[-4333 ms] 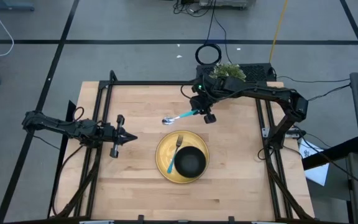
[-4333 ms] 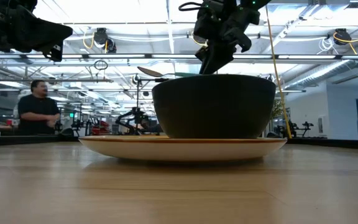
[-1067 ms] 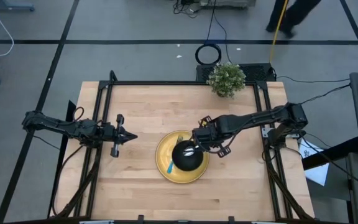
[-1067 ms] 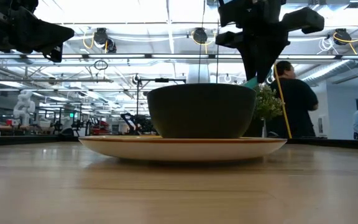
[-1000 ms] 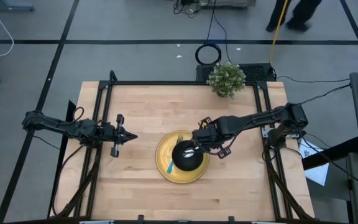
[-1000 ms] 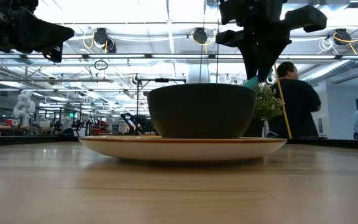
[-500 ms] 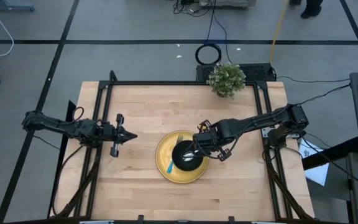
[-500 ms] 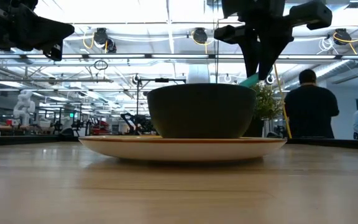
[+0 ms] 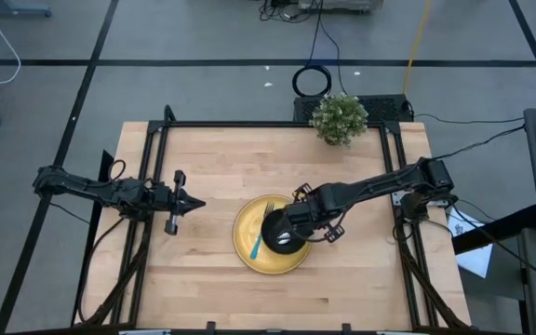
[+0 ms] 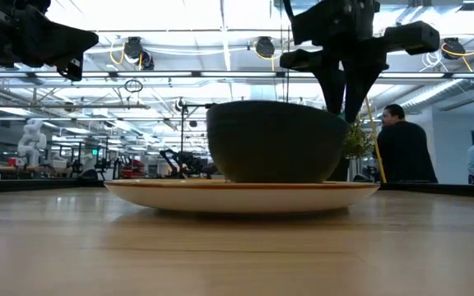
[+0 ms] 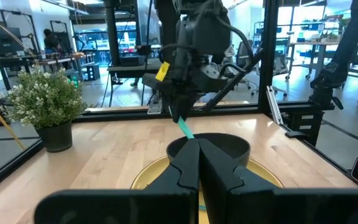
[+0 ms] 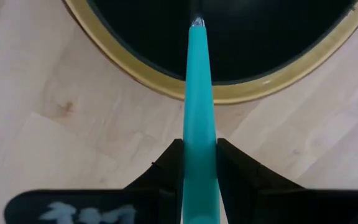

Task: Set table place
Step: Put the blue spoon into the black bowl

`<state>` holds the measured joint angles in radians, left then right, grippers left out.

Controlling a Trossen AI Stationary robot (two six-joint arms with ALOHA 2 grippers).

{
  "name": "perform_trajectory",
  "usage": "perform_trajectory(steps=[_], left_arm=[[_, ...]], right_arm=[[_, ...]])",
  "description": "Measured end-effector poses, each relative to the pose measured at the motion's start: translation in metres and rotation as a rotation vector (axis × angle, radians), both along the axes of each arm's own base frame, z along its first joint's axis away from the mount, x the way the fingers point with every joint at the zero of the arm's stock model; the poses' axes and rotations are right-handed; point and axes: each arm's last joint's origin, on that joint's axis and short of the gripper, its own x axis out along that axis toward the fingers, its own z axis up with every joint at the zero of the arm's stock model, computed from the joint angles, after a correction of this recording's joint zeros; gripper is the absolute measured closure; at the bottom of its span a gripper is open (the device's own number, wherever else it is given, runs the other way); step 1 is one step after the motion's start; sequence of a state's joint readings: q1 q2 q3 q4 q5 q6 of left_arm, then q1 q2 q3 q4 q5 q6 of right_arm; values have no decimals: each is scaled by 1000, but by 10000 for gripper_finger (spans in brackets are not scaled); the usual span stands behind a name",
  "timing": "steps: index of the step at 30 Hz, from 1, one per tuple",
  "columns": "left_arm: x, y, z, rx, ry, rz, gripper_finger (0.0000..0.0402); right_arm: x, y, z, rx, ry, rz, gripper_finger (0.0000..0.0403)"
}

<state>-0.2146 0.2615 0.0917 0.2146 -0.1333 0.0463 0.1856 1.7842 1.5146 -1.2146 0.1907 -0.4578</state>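
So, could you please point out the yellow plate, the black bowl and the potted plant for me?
yellow plate (image 9: 243, 249): high view, bare rim at its left edge.
black bowl (image 10: 274, 144): low view, middle of its outer wall.
potted plant (image 9: 339, 118): high view, centre of the leaves.

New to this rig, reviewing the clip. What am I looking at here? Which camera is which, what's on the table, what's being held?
It is a two-armed robot at a wooden table. Four cameras: one overhead, one at tabletop level, and one on each wrist looking past that arm's fingers.

On the table sits a yellow plate with a black bowl on it and a teal-handled fork beside the bowl. A small potted plant stands at the far edge.

The right gripper is shut on a teal-handled utensil, with the tip reaching into the bowl; the tip itself is hidden, so I cannot tell what kind it is. The left gripper is shut, holds nothing, and waits at the table's left side. People show in the room behind.
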Motion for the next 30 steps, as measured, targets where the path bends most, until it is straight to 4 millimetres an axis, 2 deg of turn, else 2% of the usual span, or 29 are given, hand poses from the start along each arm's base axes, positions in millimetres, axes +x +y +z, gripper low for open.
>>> perform_trajectory(steps=[10, 15, 30], left_arm=[[0, 0, 0, 1, 1, 0, 394], [0, 0, 0, 1, 1, 0, 394], [0, 0, 0, 1, 1, 0, 394]], right_arm=[[1, -1, -3, -26, 8, 7, 344], [0, -2, -2, -101, 16, 37, 344], [2, 0, -2, -95, -9, 55, 344]])
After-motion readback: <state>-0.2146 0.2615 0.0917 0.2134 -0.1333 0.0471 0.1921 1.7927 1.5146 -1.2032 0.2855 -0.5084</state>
